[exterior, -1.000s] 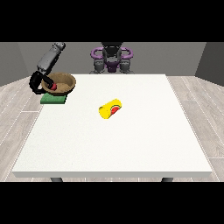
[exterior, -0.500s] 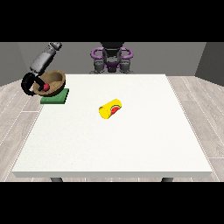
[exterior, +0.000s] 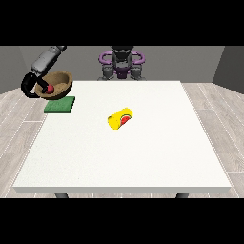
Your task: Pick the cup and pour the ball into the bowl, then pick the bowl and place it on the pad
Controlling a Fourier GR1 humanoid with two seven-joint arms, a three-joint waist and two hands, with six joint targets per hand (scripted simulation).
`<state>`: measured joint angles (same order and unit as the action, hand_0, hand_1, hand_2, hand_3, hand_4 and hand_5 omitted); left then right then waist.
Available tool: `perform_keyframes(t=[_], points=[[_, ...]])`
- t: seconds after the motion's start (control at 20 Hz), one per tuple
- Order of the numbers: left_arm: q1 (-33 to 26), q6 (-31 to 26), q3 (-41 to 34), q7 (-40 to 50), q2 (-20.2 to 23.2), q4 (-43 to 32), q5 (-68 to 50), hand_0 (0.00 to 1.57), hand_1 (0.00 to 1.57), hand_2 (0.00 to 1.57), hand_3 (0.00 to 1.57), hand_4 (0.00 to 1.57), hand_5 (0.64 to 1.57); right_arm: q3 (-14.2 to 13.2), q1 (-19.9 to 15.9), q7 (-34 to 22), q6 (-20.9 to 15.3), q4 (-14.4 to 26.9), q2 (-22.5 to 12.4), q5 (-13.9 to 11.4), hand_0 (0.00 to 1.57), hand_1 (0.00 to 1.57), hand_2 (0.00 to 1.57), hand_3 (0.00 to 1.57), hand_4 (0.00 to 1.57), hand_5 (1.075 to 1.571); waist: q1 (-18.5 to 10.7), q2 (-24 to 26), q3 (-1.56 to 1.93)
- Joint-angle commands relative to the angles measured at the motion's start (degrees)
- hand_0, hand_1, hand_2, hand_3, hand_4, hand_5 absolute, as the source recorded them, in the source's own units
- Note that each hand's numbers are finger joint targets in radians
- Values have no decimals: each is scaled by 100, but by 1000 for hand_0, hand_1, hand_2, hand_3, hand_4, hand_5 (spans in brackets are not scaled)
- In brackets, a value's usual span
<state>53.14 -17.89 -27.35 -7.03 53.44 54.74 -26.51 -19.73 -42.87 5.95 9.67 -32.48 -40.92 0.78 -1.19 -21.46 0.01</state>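
Front view — hand at the view's left (exterior: 29,87) curls round the bowl (exterior: 56,84), ball (exterior: 49,88) inside, lifted above the pad (exterior: 60,105). Cup (exterior: 120,119) lies mid-table. Next: lower bowl onto pad.

- The bench (exterior: 143,157) is showing a white, matt, smooth top.
- The bowl (exterior: 58,84) is looking like brown wood with a grainy inside.
- The pad (exterior: 60,105) is appearing green and matt.
- The cup (exterior: 120,119) is looking like smooth yellow plastic.
- The floor (exterior: 214,109) is showing pale wood planks.
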Motion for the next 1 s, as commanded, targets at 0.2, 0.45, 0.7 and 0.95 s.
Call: perform_keyframes(t=[0.2, 0.45, 0.7, 0.95], points=[[20, -26, -77, -7, 170, 101, -95, 0, 0, 0, 0, 0, 1525, -148, 135, 375, 35, 360, 257, 138, 1571, 1571, 1571, 1188, 1135, 1570, 63, -227, 7], [-111, -26, -213, 157, 290, 118, -229, 0, 0, 0, 0, 0, 1523, -582, 151, -122, 106, 877, 113, 536, 1571, 1571, 1571, 1571, 887, 1562, -25, -219, 8], [-37, 86, -219, 373, 345, 564, -387, 0, 0, 0, 0, 0, 1516, -802, -160, -31, -244, 1037, -471, 528, 854, 854, 797, 1096, 0, 1540, -83, -459, 13], [-140, 47, -343, 509, 483, 767, -570, 0, 0, 0, 0, 0, 1514, -836, -90, 196, -323, 1180, -484, 524, 685, 685, 559, 952, 0, 1531, -182, -525, 12]])
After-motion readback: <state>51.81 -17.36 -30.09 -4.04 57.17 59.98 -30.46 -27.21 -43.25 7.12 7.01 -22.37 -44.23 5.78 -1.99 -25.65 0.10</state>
